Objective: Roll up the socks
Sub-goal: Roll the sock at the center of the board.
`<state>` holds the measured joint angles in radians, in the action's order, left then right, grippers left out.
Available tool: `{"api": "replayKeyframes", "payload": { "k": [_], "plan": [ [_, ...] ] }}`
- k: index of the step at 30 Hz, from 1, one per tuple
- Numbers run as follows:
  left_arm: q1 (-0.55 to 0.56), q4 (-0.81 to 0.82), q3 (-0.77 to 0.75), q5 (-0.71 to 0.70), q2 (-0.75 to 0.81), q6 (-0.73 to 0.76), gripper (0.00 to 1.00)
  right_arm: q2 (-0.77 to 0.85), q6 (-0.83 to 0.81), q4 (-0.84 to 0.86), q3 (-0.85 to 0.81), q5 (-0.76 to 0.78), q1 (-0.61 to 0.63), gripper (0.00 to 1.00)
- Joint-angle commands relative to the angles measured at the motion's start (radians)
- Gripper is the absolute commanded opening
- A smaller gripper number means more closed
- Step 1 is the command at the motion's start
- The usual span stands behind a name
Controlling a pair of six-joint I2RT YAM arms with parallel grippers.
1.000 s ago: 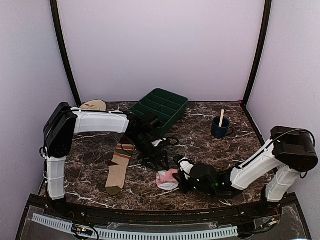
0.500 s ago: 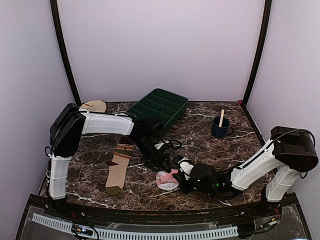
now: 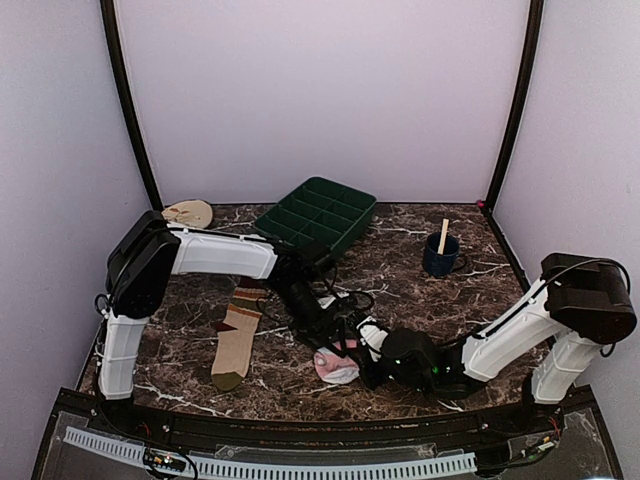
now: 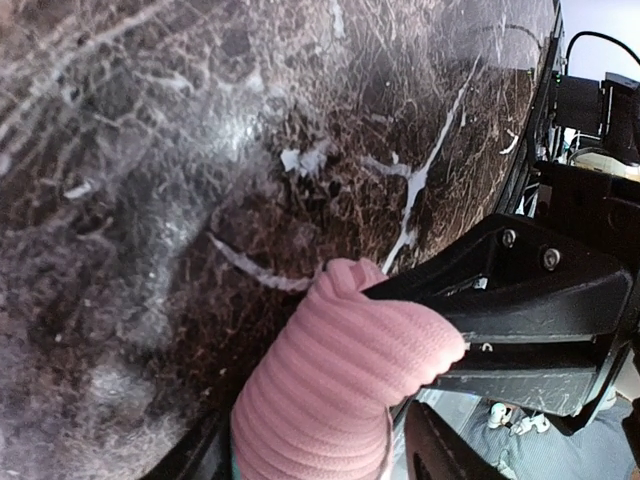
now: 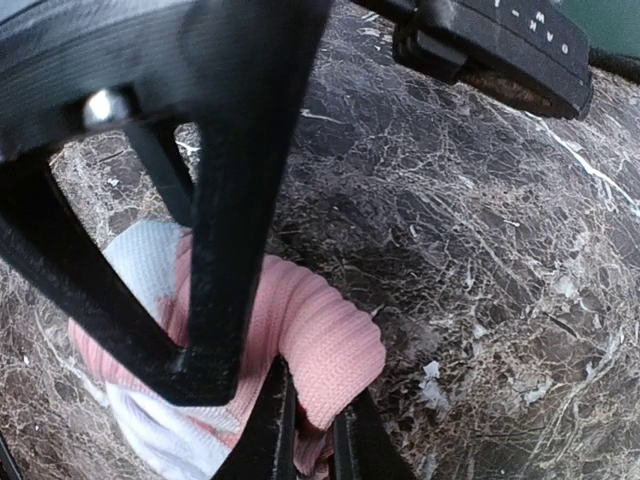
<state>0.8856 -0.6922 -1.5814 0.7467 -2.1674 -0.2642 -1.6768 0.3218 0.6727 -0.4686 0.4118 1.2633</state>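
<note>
Top external shows us the pink sock (image 3: 335,368) bunched up on the dark marble desk (image 3: 450,300) near its front edge, with both arms meeting over it. Our left end effector (image 3: 335,335) comes down onto the sock's far side, and our right end effector (image 3: 358,360) lies low along the desk, touching the sock's right side. The striped sock (image 3: 238,335) lies flat and stretched out further left, apart from both arms. Behind stand a green tray (image 3: 318,213), a blue mug (image 3: 440,258) holding a wooden stick (image 3: 443,235), and a beige disc (image 3: 188,211) in the back left corner. Left wrist shows us a ribbed pink fold of the sock filling the gap between our own fingers, which stand fairly wide apart; we cannot tell whether they press the fabric. The black tip of the right end effector touches the fold from the side. Right wrist shows us our own fingers drawn narrow, pinching a pink edge of the sock between them. The left end effector's black frame stands across the sock, whose white patch shows at lower left.
</note>
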Motion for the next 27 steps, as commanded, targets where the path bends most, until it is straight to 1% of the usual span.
{"api": "replayKeyframes", "payload": {
  "k": [1,3,5,9,14,16,21,22,25,27],
  "plan": [
    [0.038,-0.023,0.018,0.037,0.000,0.039,0.57,0.007,-0.007,-0.003,0.016,0.011,0.007,0.00],
    [0.046,-0.023,0.029,0.026,0.000,0.044,0.51,0.009,-0.001,-0.003,0.016,0.013,0.008,0.00],
    [0.052,-0.019,0.040,0.022,0.001,0.043,0.43,0.011,0.002,-0.005,0.016,0.015,0.007,0.00],
    [0.072,-0.002,0.054,0.003,0.002,0.043,0.19,0.012,0.008,-0.009,0.015,0.019,0.007,0.00],
    [0.105,0.001,0.045,-0.124,0.009,0.055,0.01,0.023,0.032,-0.034,0.014,0.034,0.008,0.00],
    [0.122,-0.003,0.042,-0.199,0.017,0.064,0.00,0.034,0.047,-0.049,0.014,0.036,0.008,0.02],
    [0.151,-0.011,0.041,-0.470,0.055,0.099,0.00,0.074,0.115,-0.112,0.032,0.053,0.007,0.32],
    [0.155,-0.001,0.050,-0.518,0.065,0.104,0.00,0.103,0.129,-0.124,0.037,0.055,0.007,0.36],
    [0.159,0.045,0.091,-0.632,0.099,0.113,0.00,0.150,0.164,-0.156,0.050,0.060,0.008,0.44],
    [0.163,0.073,0.119,-0.698,0.116,0.126,0.00,0.181,0.183,-0.183,0.054,0.062,0.008,0.45]
  ]
}}
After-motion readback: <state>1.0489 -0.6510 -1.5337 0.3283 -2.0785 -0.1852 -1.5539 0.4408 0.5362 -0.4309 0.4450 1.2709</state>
